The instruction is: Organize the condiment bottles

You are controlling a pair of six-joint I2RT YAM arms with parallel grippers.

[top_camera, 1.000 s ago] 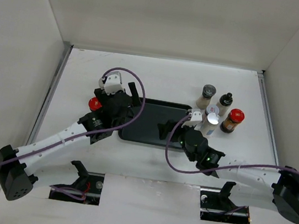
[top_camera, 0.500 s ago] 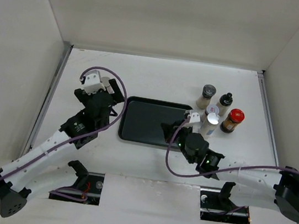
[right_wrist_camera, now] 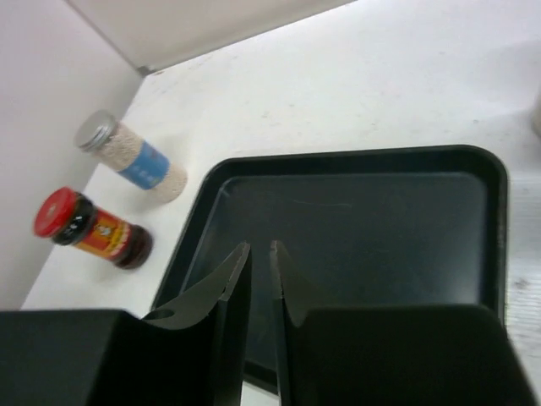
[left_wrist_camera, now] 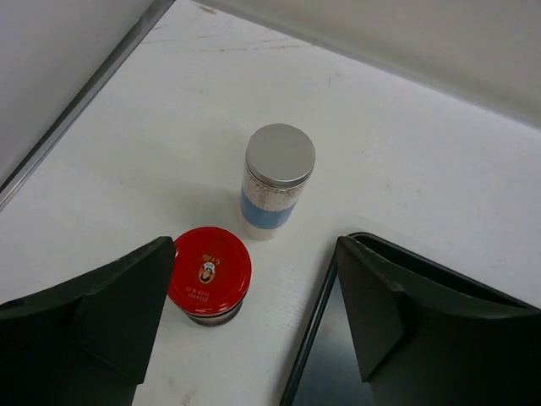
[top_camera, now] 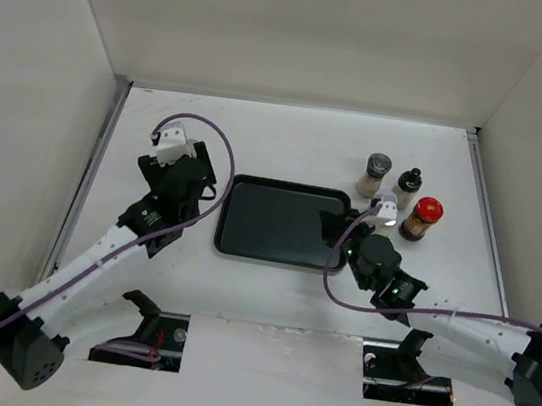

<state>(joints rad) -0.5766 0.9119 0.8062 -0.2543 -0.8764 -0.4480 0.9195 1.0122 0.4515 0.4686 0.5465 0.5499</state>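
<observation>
Right claw [right_wrist_camera: 259,247] now nearly closed, farther right over tray [right_wrist_camera: 380,220].

A plain white table [top_camera: 290,140] carries a glossy black tray [top_camera: 278,226]. Right of the tray stand five bottles:

- a grey-lidded shaker [top_camera: 375,173] with pale beige contents
- a black-capped bottle [top_camera: 409,186] with a pale body
- two white-lidded bottles [top_camera: 388,218]
- a red-capped bottle [top_camera: 421,218], dark amber-brown below the cap

Left of the tray, the left wrist view shows two more:

- a silver-lidded jar [left_wrist_camera: 277,179] with pale speckled contents and a solid blue band
- a red-lidded jar [left_wrist_camera: 208,272], dark brown beneath, with a small gold-and-dark emblem in the middle of its lid

The left arm [top_camera: 102,255] and right arm [top_camera: 465,331] are white with black joints and trail purple cables. The surrounding walls are off-white.
</observation>
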